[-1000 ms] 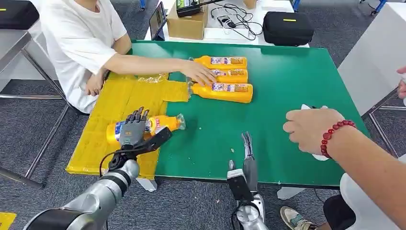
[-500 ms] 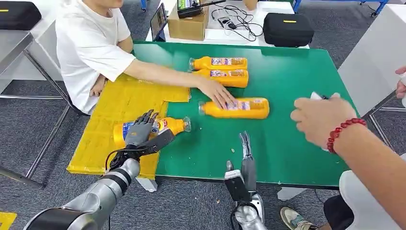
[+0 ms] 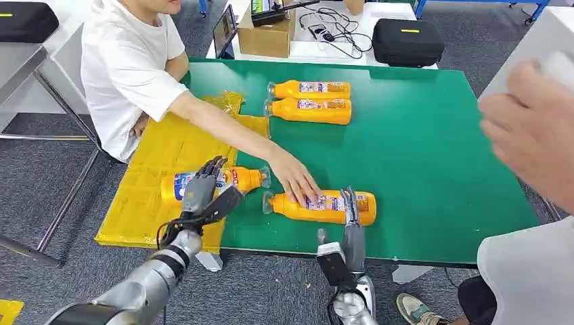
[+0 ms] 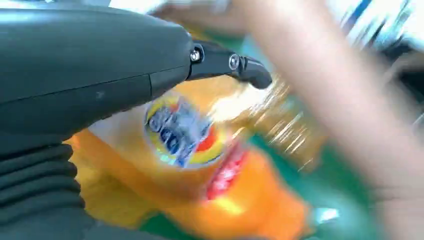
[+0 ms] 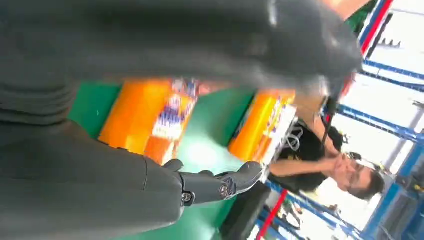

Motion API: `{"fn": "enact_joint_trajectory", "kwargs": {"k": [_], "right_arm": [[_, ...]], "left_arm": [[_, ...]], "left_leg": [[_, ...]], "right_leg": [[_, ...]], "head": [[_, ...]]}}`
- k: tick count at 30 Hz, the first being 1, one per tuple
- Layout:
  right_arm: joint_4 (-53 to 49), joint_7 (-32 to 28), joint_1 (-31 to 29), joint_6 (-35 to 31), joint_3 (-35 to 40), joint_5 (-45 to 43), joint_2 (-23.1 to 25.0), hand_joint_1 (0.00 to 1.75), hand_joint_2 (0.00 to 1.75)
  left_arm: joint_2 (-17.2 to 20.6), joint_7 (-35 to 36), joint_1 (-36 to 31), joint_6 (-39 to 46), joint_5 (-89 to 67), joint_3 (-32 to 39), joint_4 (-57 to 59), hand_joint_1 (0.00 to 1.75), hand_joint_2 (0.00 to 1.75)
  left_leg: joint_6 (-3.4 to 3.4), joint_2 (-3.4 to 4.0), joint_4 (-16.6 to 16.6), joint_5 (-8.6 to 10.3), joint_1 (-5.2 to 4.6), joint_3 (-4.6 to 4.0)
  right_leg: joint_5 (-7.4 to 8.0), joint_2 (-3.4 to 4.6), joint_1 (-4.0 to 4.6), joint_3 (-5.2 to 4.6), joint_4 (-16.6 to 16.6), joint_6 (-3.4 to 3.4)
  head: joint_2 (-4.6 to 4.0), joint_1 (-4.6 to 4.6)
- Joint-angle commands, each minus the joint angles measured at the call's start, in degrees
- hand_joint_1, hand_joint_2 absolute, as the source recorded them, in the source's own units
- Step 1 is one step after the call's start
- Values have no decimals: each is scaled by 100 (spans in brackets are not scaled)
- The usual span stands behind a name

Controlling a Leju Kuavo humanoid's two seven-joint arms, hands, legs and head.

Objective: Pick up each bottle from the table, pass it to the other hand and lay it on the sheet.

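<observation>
1. the left hand [image 3: 201,191] is seen in the lower left of the head view, raised over the bottle on the sheet [image 3: 213,181]; its fingers are spread and nothing is gripped. whether the bottle is touched cannot be told.
2. this bottle is laid on its side at the right edge of the yellow sheet [image 3: 159,152], its cap reaching onto the green table [image 3: 420,149]. since it is already on the sheet, the open hand above it is judged to be a let-go pose rather than a grasp.
3. the right hand [image 3: 350,223] is held upright at the lower centre of the frame, at the table's near edge, fingers pointed up and close together with nothing between them. it is placed right in front of the near bottle [image 3: 321,207], so it is judged to be waiting for the next pick.
4. the near bottle is lying flat on the green table, cap to the left, and a person's hand [image 3: 296,181] is resting on its label; it is judged to be set there within the robot's reach.
5. two far bottles [image 3: 311,100] are lying side by side in the upper centre of the frame, caps to the left, well apart from both hands.
6. every bottle is seen as orange plastic with a clear cap and a blue, white and red label around the middle. in the left wrist view the label is shown blurred.
7. another person's blurred hand [image 3: 531,132] is seen at the right edge.
</observation>
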Motion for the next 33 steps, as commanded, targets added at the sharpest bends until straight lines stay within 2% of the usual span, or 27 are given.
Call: {"fn": "enact_joint_trajectory", "kwargs": {"k": [1, 11, 14, 17, 18, 19, 20, 21, 23, 26, 30, 33], "right_arm": [[-1772, 39, 503, -542, 997, 781, -631, 0, 175], [-1751, 107, 508, -472, 936, 852, -607, 0, 175], [-2398, -37, 598, -300, 1268, 1189, -829, 0, 175], [-2683, 529, 488, -467, 1502, 2268, -1076, 0, 175], [-2513, 1238, 421, -337, 1415, 2709, -1120, 0, 175], [-2406, 1649, 373, -77, 1308, 2753, -1136, 0, 175], [-2106, 1893, 210, 116, 1183, 2890, -1169, 0, 175], [-1721, 2427, 23, 176, 1073, 3528, -1239, 0, 175], [-1016, 2792, -369, 604, 835, 3793, -1317, 0, 175], [-224, 2999, -788, 1441, 612, 3703, -1424, 0, 175], [-201, 2985, -776, 1472, 583, 3667, -1426, 0, 175], [-37, 3260, -877, 1598, 673, 3927, -1478, 0, 175]], "left_arm": [[-123, -915, 1191, 1531, 2141, -847, -3275, 0, 175], [-48, -857, 1210, 1626, 2254, -1008, -3240, 0, 175], [11, -996, 1472, 1548, 2681, -1212, -3829, 0, 175], [47, -869, 1694, 1527, 2769, -1450, -4374, 0, 175], [46, -821, 1823, 1498, 2836, -1494, -4565, 0, 175], [65, -794, 1987, 1507, 2854, -1517, -4751, 0, 175], [89, -747, 2258, 1483, 2902, -1513, -5067, 0, 175], [98, -744, 2425, 1416, 2940, -1545, -5265, 0, 175], [153, -714, 2676, 1370, 2865, -1626, -5590, 0, 175], [254, -512, 2776, 1347, 2514, -1760, -5666, 0, 175], [254, -521, 2744, 1358, 2488, -1761, -5574, 0, 175], [205, -516, 2758, 1379, 2415, -1821, -5540, 0, 175]], "left_leg": [[-3, 11, 5, -19, 2, -1], [-7, 13, 0, -21, 4, -8], [-6, 11, -2, -18, 4, -12], [-6, 16, 3, -18, 3, -23], [-7, 19, 4, -27, 3, -10], [-6, 19, 4, -25, 5, -12], [-5, 12, -3, -18, 1, -16], [-6, 19, 1, -25, 4, -7], [-3, 36, -8, -19, -1, -9], [-3, 44, -10, -24, 0, 2], [0, 8, -5, -11, -6, -22], [-3, 17, -5, -21, -3, -2]], "right_leg": [[-16, 0, 4, -4, 3, -8], [-15, 0, 7, -11, -1, -9], [-13, -1, 6, -15, -3, -9], [-11, 4, 5, -27, 2, -5], [-19, 5, 6, -15, 4, -9], [-17, 5, 8, -16, 0, -8], [-12, 0, 3, -20, -3, -4], [-16, 6, 7, -11, -3, -7], [-3, 25, 1, -17, -12, -2], [-4, 30, 3, -5, -16, -5], [-6, 2, -5, -24, -7, -2], [-15, 8, -1, -5, -6, -9]], "head": [[0, 2], [0, 0], [0, 0], [0, 0], [0, 0], [0, 0], [0, -2], [0, 0], [0, 0], [0, 0], [0, 0], [0, -4]]}}
